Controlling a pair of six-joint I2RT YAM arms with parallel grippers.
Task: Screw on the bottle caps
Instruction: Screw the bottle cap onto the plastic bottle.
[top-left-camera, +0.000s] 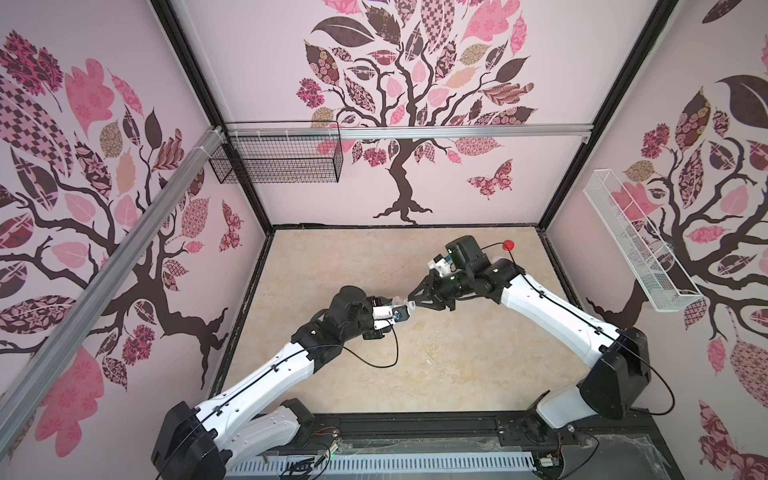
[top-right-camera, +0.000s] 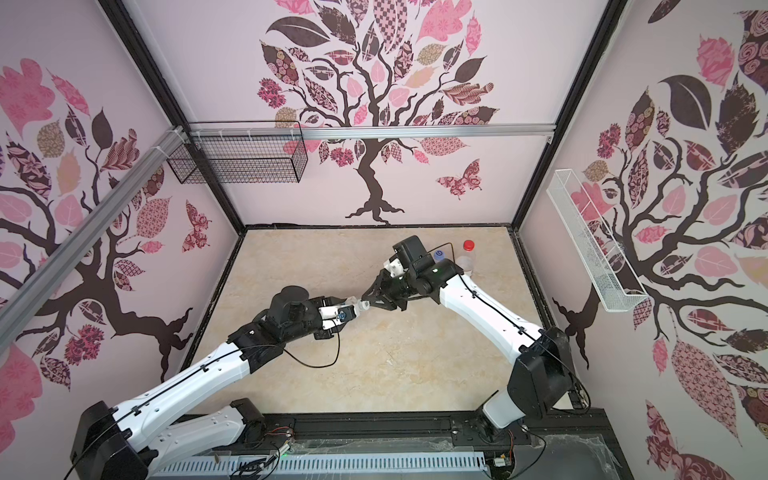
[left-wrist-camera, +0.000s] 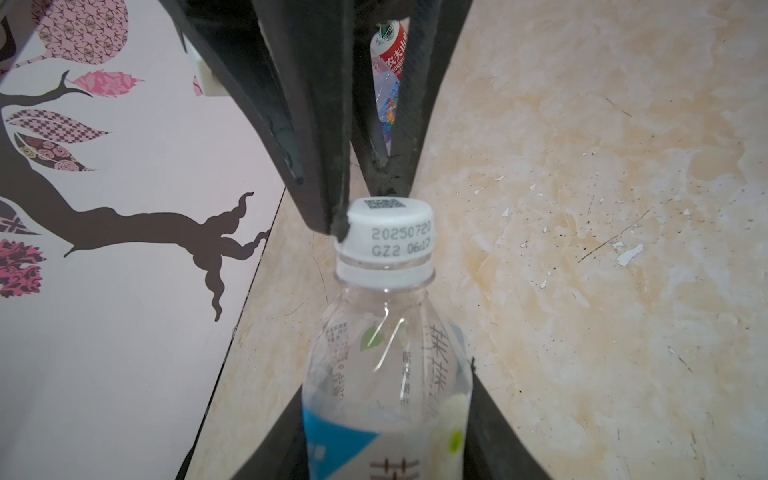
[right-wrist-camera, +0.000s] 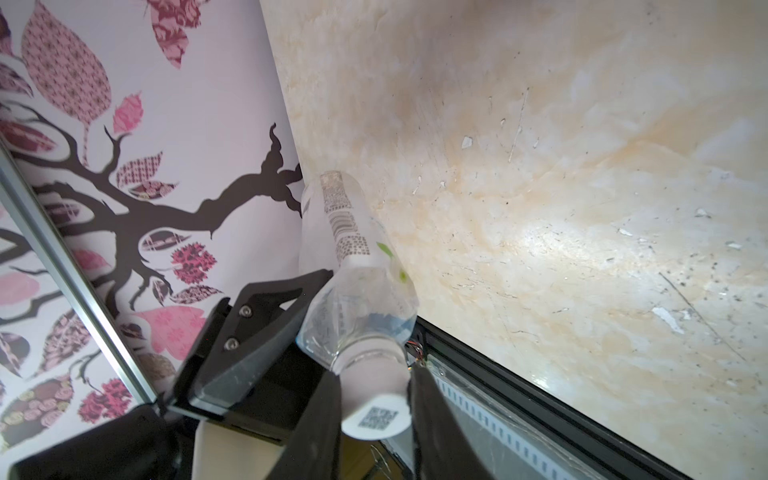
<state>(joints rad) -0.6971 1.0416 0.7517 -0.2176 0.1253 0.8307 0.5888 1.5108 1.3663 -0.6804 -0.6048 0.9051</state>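
Note:
The taller bottle (left-wrist-camera: 386, 374) with the white-green label lies level above the table, and my left gripper (left-wrist-camera: 386, 399) is shut on its body. Its white cap (left-wrist-camera: 388, 228) with a dark code mark sits on the neck. My right gripper (right-wrist-camera: 374, 411) is shut on that white cap (right-wrist-camera: 374, 407), meeting the left gripper (top-left-camera: 390, 309) near mid-table. At the back right stands the red-labelled bottle (top-right-camera: 466, 262) with a red cap (top-right-camera: 468, 245) on top. A blue cap (top-right-camera: 439, 254) shows beside it, and the bottle under it is hidden by my right arm.
A black wire basket (top-left-camera: 282, 158) hangs on the back wall and a white mesh basket (top-left-camera: 636, 245) on the right wall. A black cable (top-left-camera: 386, 357) loops from the left wrist over the table. A black rail (top-left-camera: 415, 424) runs along the front edge.

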